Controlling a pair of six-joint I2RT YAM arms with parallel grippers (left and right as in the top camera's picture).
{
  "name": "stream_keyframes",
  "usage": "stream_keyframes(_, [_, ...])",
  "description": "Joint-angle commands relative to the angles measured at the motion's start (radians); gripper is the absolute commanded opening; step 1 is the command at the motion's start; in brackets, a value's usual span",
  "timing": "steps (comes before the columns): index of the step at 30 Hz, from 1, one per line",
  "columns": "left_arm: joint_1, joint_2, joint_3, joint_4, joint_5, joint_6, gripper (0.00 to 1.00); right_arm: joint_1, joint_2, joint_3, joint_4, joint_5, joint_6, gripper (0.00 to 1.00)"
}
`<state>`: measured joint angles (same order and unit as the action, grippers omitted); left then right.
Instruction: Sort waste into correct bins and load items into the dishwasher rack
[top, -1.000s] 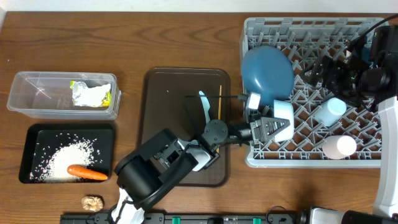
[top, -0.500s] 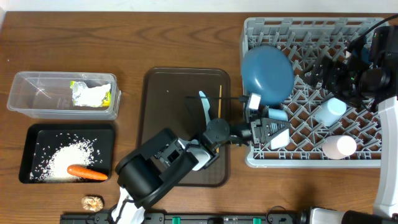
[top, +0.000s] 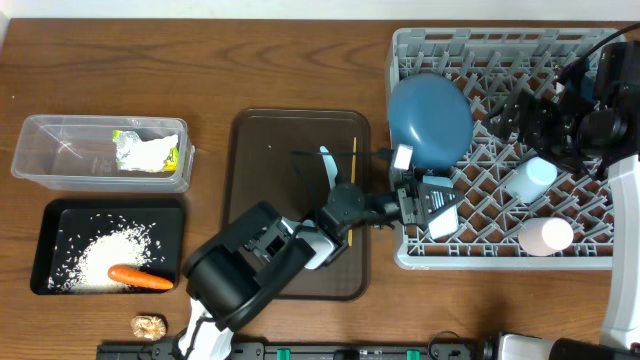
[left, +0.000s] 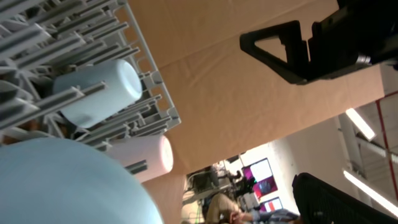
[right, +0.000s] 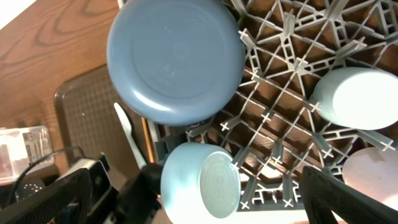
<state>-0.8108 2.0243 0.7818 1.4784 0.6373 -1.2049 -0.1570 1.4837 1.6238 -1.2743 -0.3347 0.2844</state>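
Observation:
The white bowl (top: 446, 218) lies tipped on its side in the front-left corner of the dishwasher rack (top: 500, 262), beside the blue plate (top: 430, 120). My left gripper (top: 430, 203) stands open right at the bowl (right: 199, 182), its fingers (left: 292, 46) spread wide and holding nothing. The light blue cup (top: 530, 178) and the pink cup (top: 545, 235) rest in the rack. The pale blue spoon (top: 329, 166) and the chopstick (top: 352, 165) lie on the brown tray (top: 270, 200). My right gripper (right: 205, 202) hangs open above the rack.
The clear tub (top: 60, 150) holds the wrapper and napkin (top: 145, 151). Rice (top: 100, 258) and the carrot (top: 140, 278) lie in the black tray (top: 60, 215). A brown food lump (top: 150, 325) sits on the table by the front edge. My right arm (top: 590, 105) covers the rack's right side.
My left gripper has opened and let go of the white bowl, which now rests on its side in the rack. The right arm has not moved.

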Motion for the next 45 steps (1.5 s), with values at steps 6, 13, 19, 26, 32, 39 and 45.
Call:
stream_keyframes(6, [0.1,0.006,0.019,-0.032,0.14,-0.051,0.98,-0.008,0.005,-0.002,-0.001,0.015,-0.012,0.99])
stream_keyframes(13, [0.121,-0.007,0.019,-0.183,0.183,-0.076,0.98,-0.008,0.005,-0.002,-0.001,0.018,-0.012,0.99])
stream_keyframes(19, [0.121,-0.081,0.019,-0.267,0.182,-0.069,0.98,-0.008,0.005,-0.002,0.0,0.017,-0.012,0.99])
stream_keyframes(26, [0.147,-0.239,0.019,-0.734,0.115,0.126,0.98,-0.008,0.005,-0.002,-0.001,0.017,-0.012,0.99])
stream_keyframes(32, [0.196,-0.302,0.019,-0.954,0.087,0.243,0.98,-0.008,0.005,-0.002,-0.001,0.017,-0.012,0.99])
stream_keyframes(39, [0.268,-0.302,0.019,-1.118,0.087,0.302,0.98,-0.008,0.005,-0.002,-0.005,0.017,-0.012,0.99])
stream_keyframes(45, [0.306,-0.314,0.019,-1.291,0.032,0.367,0.98,-0.008,0.005,-0.002,-0.004,0.017,-0.012,0.99])
